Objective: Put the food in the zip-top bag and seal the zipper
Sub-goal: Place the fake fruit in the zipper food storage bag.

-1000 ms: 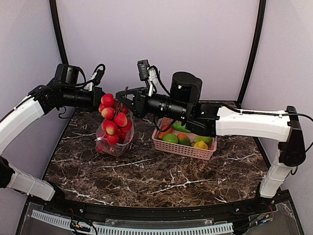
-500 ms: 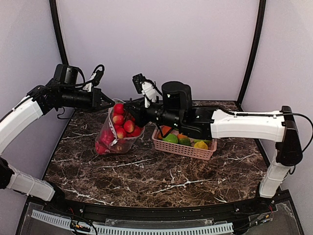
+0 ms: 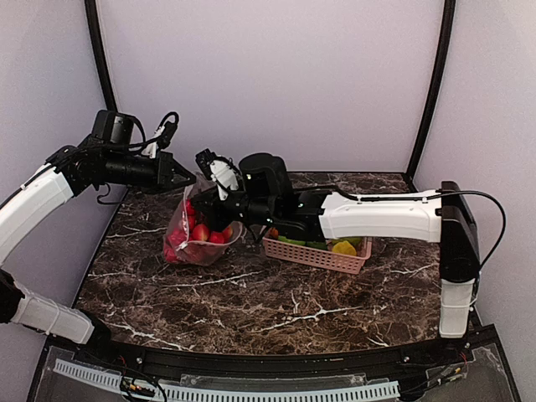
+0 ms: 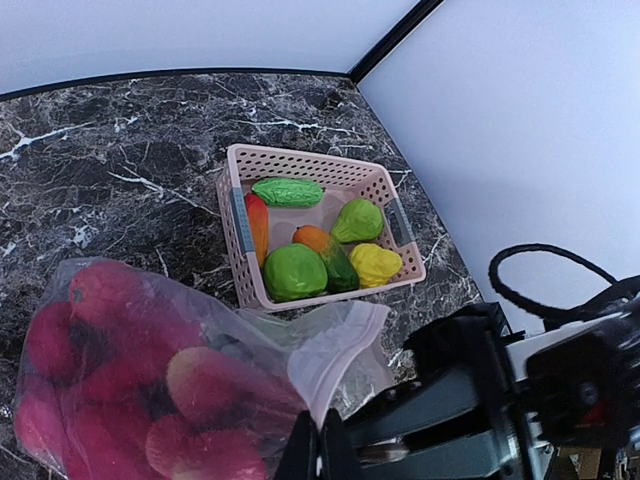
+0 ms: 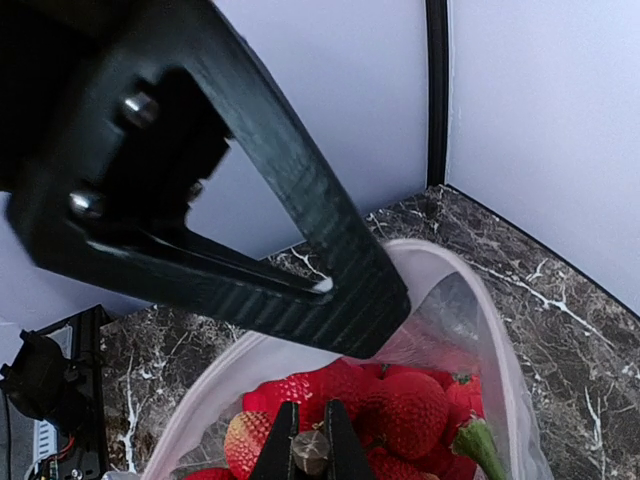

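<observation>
Food [image 5: 405, 410] sits inside the zip-top bag [image 4: 335, 340]. It is a heap of shiny red toy fruits, and some have little green tops. The bag rests on the dark stone table [image 3: 276, 310], just beside the pink basket [image 3: 311, 254]. Seen from above, the bag is on the basket's left side. Its mouth points up and is open wide.

The left claw [image 3: 189, 177] is up above the bag, on the side away from the basket. Its two fingers are squeezed together on the top rim of the bag, and they hold that rim up. The red fruits lie below this claw, down in the belly of the bag.

The right claw [image 5: 310, 415] reaches over the basket to the bag's mouth. Its fingers are pressed together too, inside the open mouth, over the red fruits. They seem to pinch a small brown thing, like a stem, but it is hard to see. The red fruits lie right in front of its fingertips, a little deeper in the bag. The two claws are near each other at the open mouth.

I count one bag, one basket and two claws. The red fruits are bunched up, so I cannot count them all, but I see at least five.

The basket holds what looks like seven other toy foods:
- one long bumpy green one
- one long orange-red one
- one big round green one
- one orange one
- one dark green one
- one pale green one shaped like a pear
- one yellow one
</observation>
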You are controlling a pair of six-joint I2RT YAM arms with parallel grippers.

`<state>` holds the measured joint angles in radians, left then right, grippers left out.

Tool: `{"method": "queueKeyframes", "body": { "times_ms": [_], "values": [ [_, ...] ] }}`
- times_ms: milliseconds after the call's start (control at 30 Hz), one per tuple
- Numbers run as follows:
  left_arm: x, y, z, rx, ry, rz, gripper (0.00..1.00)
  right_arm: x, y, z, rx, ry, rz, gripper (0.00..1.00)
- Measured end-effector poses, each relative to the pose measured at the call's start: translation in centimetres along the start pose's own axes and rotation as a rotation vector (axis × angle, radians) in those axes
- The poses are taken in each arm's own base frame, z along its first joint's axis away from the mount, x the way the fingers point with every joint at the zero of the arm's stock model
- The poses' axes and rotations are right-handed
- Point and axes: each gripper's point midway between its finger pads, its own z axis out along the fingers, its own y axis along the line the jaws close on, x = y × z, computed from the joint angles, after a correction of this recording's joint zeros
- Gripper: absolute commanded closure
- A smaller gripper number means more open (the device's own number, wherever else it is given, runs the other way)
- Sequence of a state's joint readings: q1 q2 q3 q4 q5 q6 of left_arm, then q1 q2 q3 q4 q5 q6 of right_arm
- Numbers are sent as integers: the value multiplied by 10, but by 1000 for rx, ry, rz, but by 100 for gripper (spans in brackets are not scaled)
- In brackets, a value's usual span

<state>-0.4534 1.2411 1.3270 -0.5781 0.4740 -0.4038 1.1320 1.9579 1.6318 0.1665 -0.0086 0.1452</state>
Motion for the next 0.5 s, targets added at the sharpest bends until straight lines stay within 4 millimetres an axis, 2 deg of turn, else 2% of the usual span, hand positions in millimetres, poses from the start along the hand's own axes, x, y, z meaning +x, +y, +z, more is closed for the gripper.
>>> {"method": "queueKeyframes", "body": {
  "times_ms": [167,267,400,500],
  "values": [
    [2,0,0,-1,7,-4,99,31,-12,28,32,70,44,98],
    [4,1,0,-6,16,-9,99,37,-18,29,45,93,62,79],
    [4,2,0,-7,17,-9,99,36,-18,22,41,120,67,50],
    [4,2,0,-8,16,-9,99,28,-13,6,23,143,66,39]
  ]
}}
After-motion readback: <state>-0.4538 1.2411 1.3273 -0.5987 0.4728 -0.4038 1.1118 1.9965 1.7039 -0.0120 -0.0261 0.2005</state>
